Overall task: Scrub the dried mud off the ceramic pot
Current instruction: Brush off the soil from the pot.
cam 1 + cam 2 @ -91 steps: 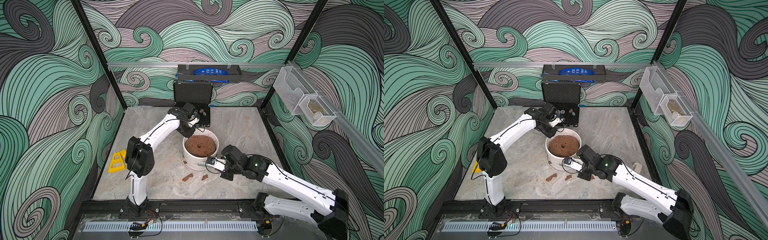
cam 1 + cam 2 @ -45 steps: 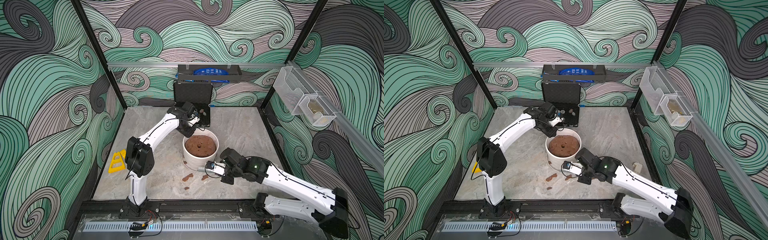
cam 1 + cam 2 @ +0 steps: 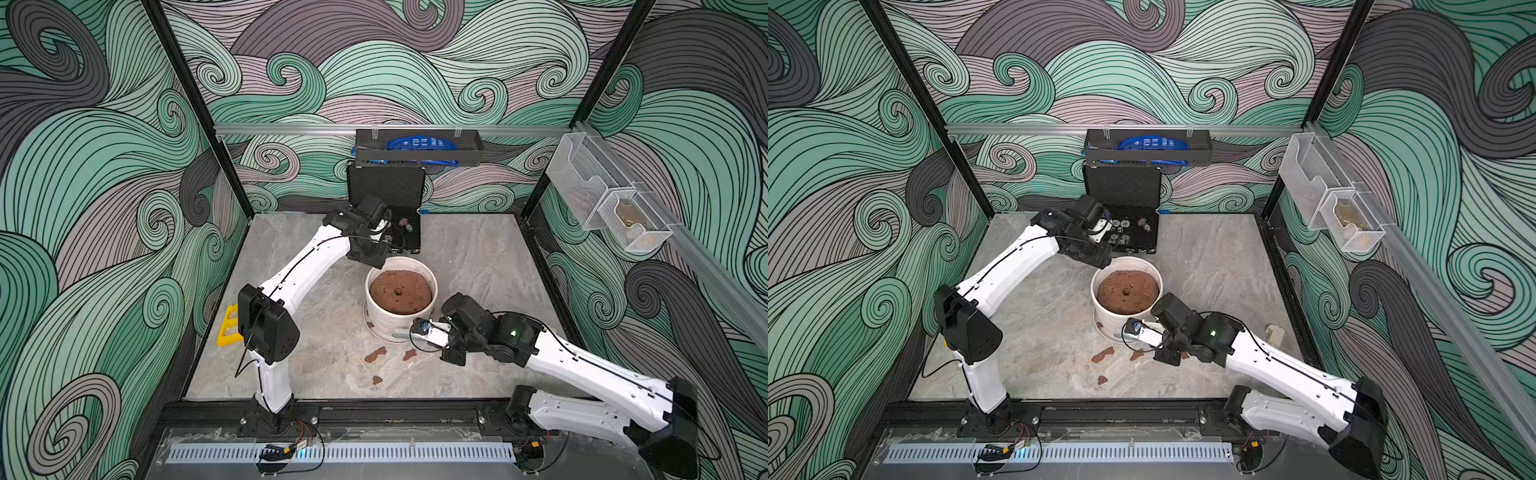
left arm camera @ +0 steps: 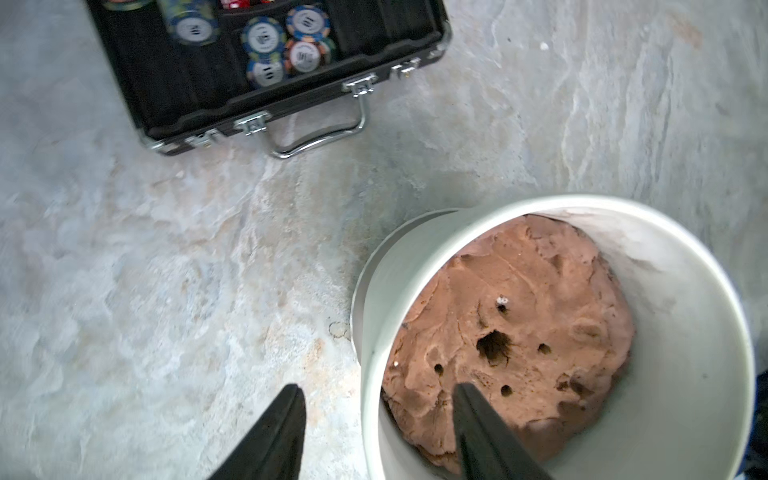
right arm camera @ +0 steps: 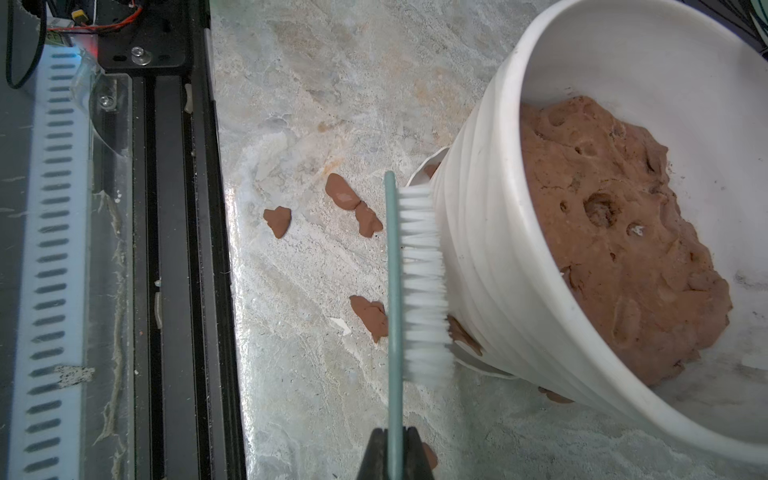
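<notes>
two end effectors at a ribbed white pot, one holding a brush

the ceramic pot point(image 5: 478, 249) is a wide white cylinder with a glossy wall of horizontal ribs and a smooth rounded rim; it stands near the middle of the grey, marble-veined desk point(image 3: 478, 257) on a shallow white saucer point(image 5: 486, 365); inside sits a matte brown soil mound point(image 5: 615, 232), lumpy and pocked with holes; the dried mud point(image 5: 343, 197) shows as flat, irregular, reddish-brown clay-like flakes on the desk just in front of the pot, with more lumps at the foot of the wall by the saucer; the right end effector point(image 5: 395, 436) is clamped tight on the thin pale-green back of a brush point(image 5: 394, 270); its stiff white bristles point(image 5: 424, 286) press against the lower ribs on the side facing the front rail; the left end effector point(image 4: 376, 388) is at the opposite rim, its black tapered fingers point(image 4: 270, 440) spread well apart and gripping nothing; one finger hangs outside the wall above the desk, the other over the soil, with the rim between them; whether either touches the pot i cannot tell; beyond lies a black case point(image 4: 166, 104) with metal latches, holding round striped chips point(image 4: 305, 25).
</notes>
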`<state>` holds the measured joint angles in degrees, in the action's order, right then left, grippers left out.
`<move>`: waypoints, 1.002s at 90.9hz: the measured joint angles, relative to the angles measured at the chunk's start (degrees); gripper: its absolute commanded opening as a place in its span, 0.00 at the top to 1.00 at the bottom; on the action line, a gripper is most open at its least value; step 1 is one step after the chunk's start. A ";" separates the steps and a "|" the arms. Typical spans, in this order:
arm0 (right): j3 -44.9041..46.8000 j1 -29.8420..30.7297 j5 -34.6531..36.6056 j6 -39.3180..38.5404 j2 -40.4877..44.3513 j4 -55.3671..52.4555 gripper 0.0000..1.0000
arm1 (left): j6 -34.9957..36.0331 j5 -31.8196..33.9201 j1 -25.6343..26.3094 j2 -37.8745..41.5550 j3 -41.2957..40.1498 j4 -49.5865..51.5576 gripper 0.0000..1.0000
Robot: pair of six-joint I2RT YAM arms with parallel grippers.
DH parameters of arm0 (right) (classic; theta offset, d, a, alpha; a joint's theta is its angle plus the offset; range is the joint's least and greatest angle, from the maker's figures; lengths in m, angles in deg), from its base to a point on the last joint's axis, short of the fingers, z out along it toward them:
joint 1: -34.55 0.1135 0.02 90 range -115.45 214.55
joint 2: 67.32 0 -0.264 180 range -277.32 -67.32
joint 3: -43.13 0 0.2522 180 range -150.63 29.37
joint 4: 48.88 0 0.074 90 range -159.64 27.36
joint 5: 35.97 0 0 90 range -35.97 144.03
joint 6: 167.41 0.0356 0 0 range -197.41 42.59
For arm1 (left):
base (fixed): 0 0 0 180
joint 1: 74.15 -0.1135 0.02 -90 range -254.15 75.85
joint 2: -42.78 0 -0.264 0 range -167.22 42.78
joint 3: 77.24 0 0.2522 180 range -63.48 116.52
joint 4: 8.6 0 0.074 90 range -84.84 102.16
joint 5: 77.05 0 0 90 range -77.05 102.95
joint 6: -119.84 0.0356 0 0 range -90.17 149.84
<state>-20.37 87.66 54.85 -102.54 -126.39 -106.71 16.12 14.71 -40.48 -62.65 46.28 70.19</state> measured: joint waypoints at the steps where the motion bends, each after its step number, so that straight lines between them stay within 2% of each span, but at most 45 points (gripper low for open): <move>1: -0.04 -0.02 -0.02 0.00 0.04 0.00 1.00 | -1.44 0.63 0.26 0.37 -0.02 0.31 0.40; 8: -0.28 -0.17 -0.28 0.00 0.50 0.22 1.00 | -8.72 4.44 2.36 2.84 -1.07 1.46 0.40; 24: -1.18 -0.42 -2.80 -0.33 1.90 0.22 1.00 | -25.07 8.85 7.89 9.03 -9.44 3.50 0.42; 40: -1.60 -0.42 -4.37 -0.48 3.21 0.24 1.00 | -35.54 11.21 9.75 9.53 -13.35 4.76 0.44; 60: -1.64 -0.42 -4.33 -0.46 3.85 0.28 1.00 | -40.89 10.60 11.19 7.30 -15.39 4.26 0.54; 91: -1.64 -0.46 -3.89 -0.46 4.07 0.28 1.00 | -44.30 10.78 12.96 4.96 -15.39 4.96 0.73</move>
<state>-22.00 87.20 50.95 -103.00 -122.32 -106.43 -28.18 25.48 -27.52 -57.69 30.89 75.15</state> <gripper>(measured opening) 0.081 0.296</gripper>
